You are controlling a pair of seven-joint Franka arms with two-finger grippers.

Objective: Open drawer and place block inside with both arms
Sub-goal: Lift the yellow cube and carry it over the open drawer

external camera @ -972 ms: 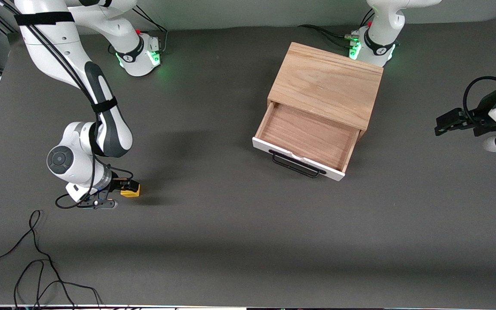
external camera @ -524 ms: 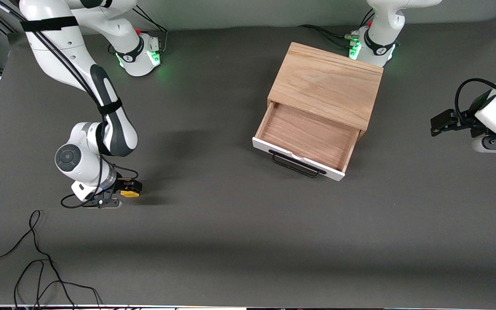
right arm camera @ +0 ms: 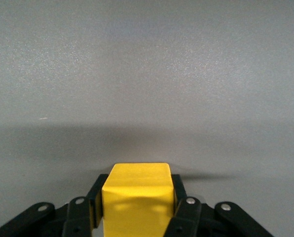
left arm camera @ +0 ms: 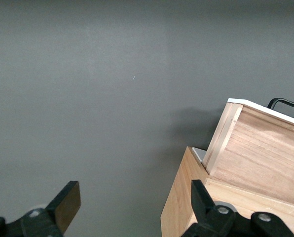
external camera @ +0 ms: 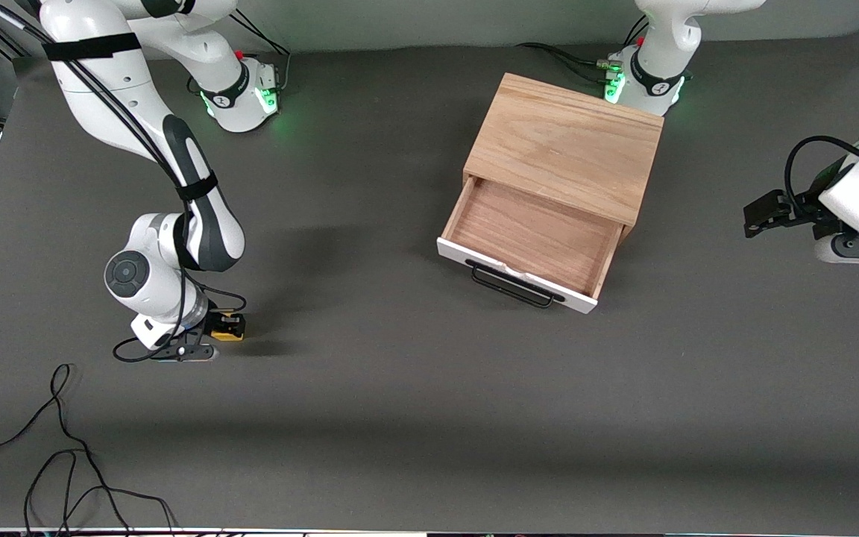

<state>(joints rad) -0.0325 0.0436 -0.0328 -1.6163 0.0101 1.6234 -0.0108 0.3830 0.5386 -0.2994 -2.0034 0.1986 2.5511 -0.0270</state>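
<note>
The right gripper [right arm camera: 138,210] jaws clamp the yellow block [right arm camera: 137,200] above grey table [right arm camera: 147,74].

Wooden drawer [external camera: 530,237]; seemingly matt table [external camera: 400,418].

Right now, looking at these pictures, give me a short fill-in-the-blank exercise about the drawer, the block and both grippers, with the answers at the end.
1. The drawer of the wooden box stands ____.
2. The right gripper is shut on the ____ block.
3. The left gripper waits with its fingers ____, holding nothing.
4. Inside, the drawer holds ____.

Answers: open; yellow; open; nothing
</note>
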